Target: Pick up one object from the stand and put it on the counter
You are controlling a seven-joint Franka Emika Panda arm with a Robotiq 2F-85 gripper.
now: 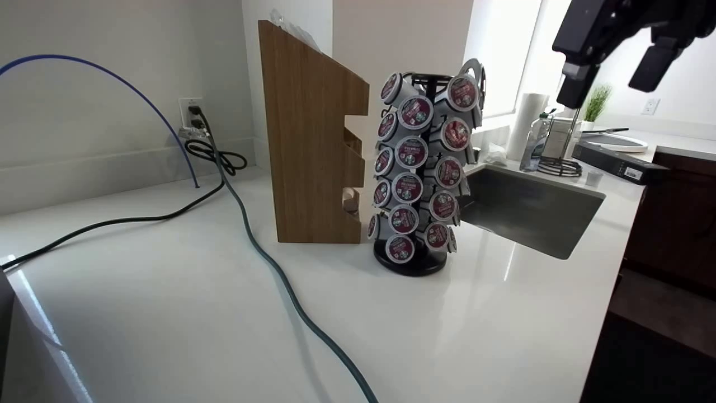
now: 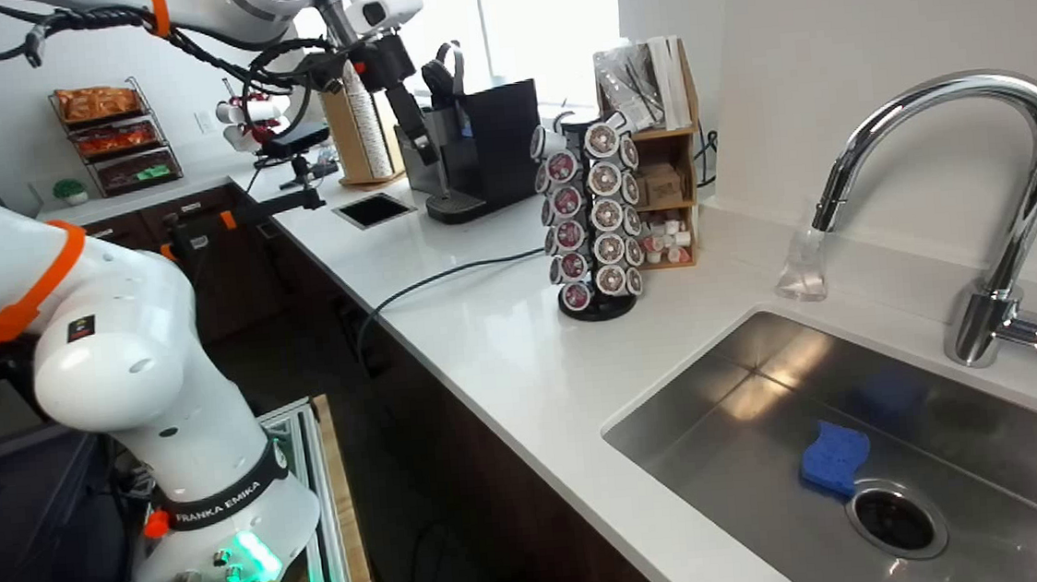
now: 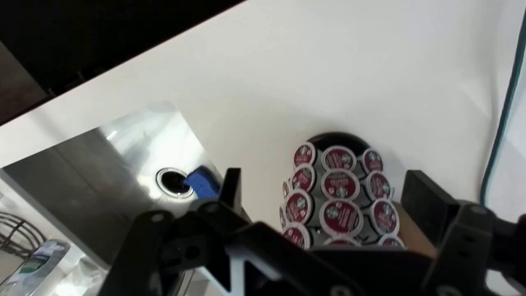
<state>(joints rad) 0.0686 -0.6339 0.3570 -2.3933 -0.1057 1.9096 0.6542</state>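
The stand is a black wire carousel on a round black base (image 1: 411,270), upright and ringed with pods; its base also shows in an exterior view (image 2: 599,309) and the wrist view (image 3: 339,139). The coffee pods (image 1: 408,187) have pale rims and dark reddish lids; they fill the wrist view's lower middle (image 3: 341,217). The stand rests on the glossy white counter (image 1: 224,313). My gripper (image 1: 609,84) is open and empty, up in the air, apart from the stand. In the wrist view its fingers (image 3: 324,183) frame the pods from above. The stand's top is hidden there.
A slanted wooden block (image 1: 313,140) stands close beside the stand. A steel sink (image 2: 723,423) with a blue sponge (image 2: 835,460) and a chrome faucet (image 2: 975,329) is nearby. A grey-green cable (image 1: 268,263) crosses the counter. A black coffee machine (image 2: 502,144) stands further along.
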